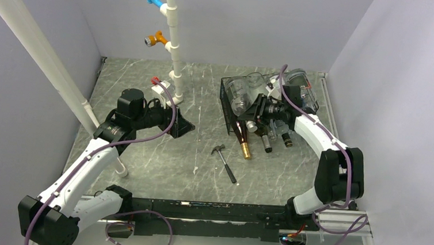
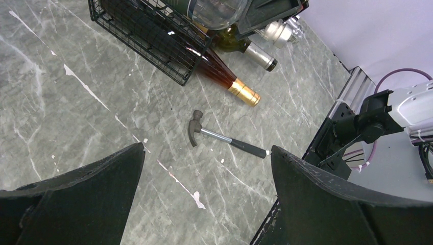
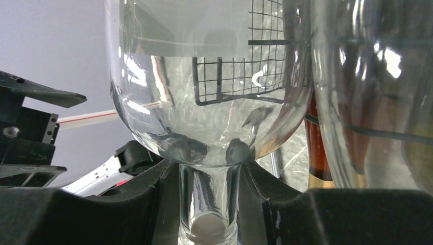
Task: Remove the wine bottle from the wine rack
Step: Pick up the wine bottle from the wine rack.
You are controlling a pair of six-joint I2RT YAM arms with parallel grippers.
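Wine bottle [image 3: 204, 102]: clear glass, lying on the top tier of the wine rack [image 1: 226, 103] at about 1 o'clock on the table in the overhead view, neck pointing toward 5 o'clock.

Left gripper [image 2: 207, 150]: at 9 o'clock, jaws wide apart, holding nothing, well clear of the rack.

White pipe stand [image 1: 171, 38]: at 11 o'clock, far side of the table, out of the way.

Hammer [image 1: 224, 162]: flat on the table near 6 o'clock, apart from everything.

Amber bottle [image 1: 242, 140]: gold-capped neck juts out of the lower tier toward 6 o'clock. Darker necks lie beside it.

Right gripper [image 3: 209, 201]: clamped on the clear bottle's neck, a finger on each side just below the shoulder.

Step in hand, as judged: grasp made, bottle not yet off the rack. The next move likely calls for a lift, then a draw toward 5 o'clock, keeping the heavy body from sagging.

Room: open table lies between 5 and 7 o'clock. A neighbouring bottle sits close at 3 o'clock, with the side wall beyond it.
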